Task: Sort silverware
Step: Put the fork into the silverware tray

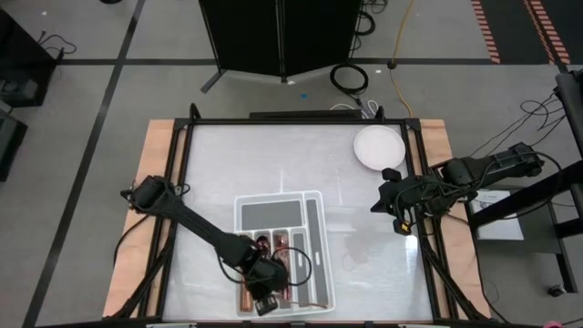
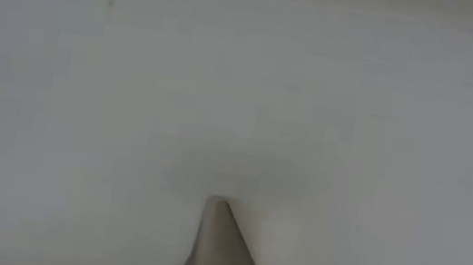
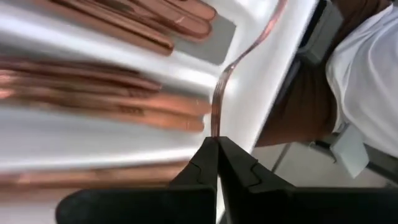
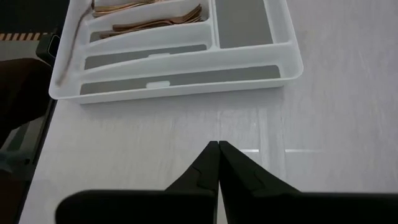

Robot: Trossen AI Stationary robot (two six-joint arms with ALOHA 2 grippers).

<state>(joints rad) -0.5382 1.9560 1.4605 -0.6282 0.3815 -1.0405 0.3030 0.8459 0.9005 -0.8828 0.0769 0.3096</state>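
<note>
Several copper-coloured pieces of silverware [image 3: 118, 106] lie in the long compartments of the white divided tray [image 1: 314, 196], which sits near the front edge of our table [image 1: 219, 155], a little left of centre. From above we see the copper pieces gathered in the tray's front half, while the compartments toward the back and the long one along the right side show only grey bottoms. Our left gripper [image 1: 266, 293] is down over that front end of the tray, its arm reaching in from the table's left edge. In the left wrist view its fingers [image 3: 202, 165] are pressed together, and a slim copper piece [image 3: 233, 62] runs away from their tips, curving along the tray's white wall; it starts right at the fingertips, but we cannot tell whether it is truly pinched or only lies just beyond them. Our right gripper [image 1: 383, 202] waits near the right edge of the table, in front of the round white plate [image 1: 378, 146] at the back right. Its own view shows its fingers [image 4: 205, 165] closed tip to tip with nothing between them, over bare tabletop, apart from the tray. Our low view shows a pale blur with a brownish tapered shape rising from the bottom edge.
</note>
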